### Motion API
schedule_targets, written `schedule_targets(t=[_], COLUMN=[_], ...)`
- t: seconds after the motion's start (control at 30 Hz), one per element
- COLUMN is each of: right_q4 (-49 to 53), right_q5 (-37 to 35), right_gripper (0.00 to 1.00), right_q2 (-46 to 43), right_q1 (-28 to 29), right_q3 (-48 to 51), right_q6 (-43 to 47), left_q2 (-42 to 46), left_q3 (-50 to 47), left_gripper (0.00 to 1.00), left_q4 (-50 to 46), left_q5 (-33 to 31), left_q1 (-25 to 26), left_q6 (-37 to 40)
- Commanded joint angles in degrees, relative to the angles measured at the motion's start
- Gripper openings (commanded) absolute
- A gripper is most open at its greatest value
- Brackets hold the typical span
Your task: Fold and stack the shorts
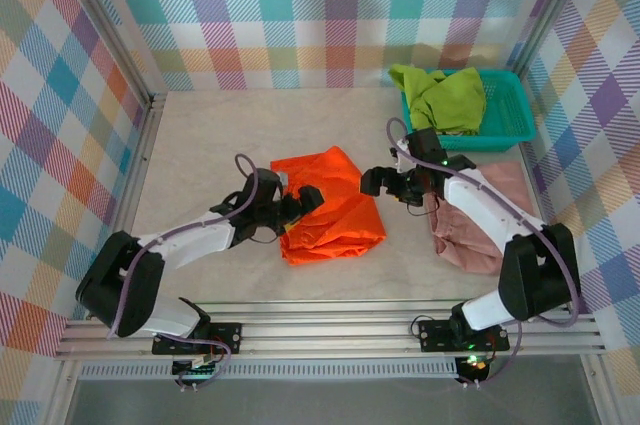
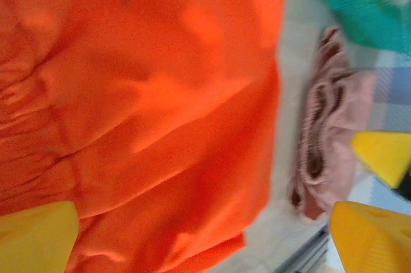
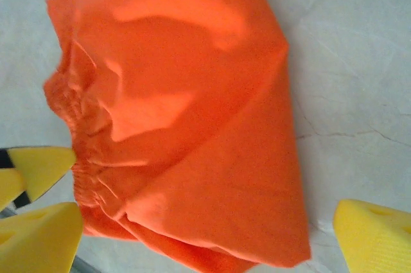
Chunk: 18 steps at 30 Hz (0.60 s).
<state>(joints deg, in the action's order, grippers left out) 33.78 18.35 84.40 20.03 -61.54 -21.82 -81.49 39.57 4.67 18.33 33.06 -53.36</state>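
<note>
Top view: bright, even overhead light, sharp, faint soft shadows on counter [image 1: 200, 135] under the arms. Left wrist view: blurred all over, orange shorts [image 2: 141, 112] oversaturated. Right wrist view: sharper, shadow patches on fabric just ahead of right end effector [image 3: 205, 221], corners defocused.

**Colours on and around the table**

The orange shorts [image 1: 330, 207] are plain, as are the pink shorts [image 1: 456, 240] and green shorts [image 1: 445, 97]. The basket [image 1: 512, 117] is teal, the table [image 1: 200, 155] pale beige, the walls [image 1: 300, 15] pastel plaid, the arms [image 1: 190, 240] white and black, the pads [image 3: 376, 234] yellow.
</note>
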Motion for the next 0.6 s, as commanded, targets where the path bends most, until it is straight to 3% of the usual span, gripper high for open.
schedule_targets(t=[0.0,0.37,0.57], right_q4=[4.8,6.6,2.0], right_q5=[6.3,11.3,14.9], right_gripper=[1.00,0.93,0.85], right_q2=[3.3,16.3,22.1], right_q1=[-0.7,-0.9,-0.9], right_q3=[-4.0,-10.6,-11.8], right_q6=[9.5,16.0,13.4], left_q2=[-1.0,-2.7,-2.0], left_q3=[-1.9,-5.1,-5.0], left_gripper=[1.00,1.00,1.00], left_q4=[0.4,-12.4,-14.6], left_q5=[-2.7,-0.2,-0.5], left_q1=[0.4,-8.5,-8.8], left_q6=[1.1,15.4,17.9])
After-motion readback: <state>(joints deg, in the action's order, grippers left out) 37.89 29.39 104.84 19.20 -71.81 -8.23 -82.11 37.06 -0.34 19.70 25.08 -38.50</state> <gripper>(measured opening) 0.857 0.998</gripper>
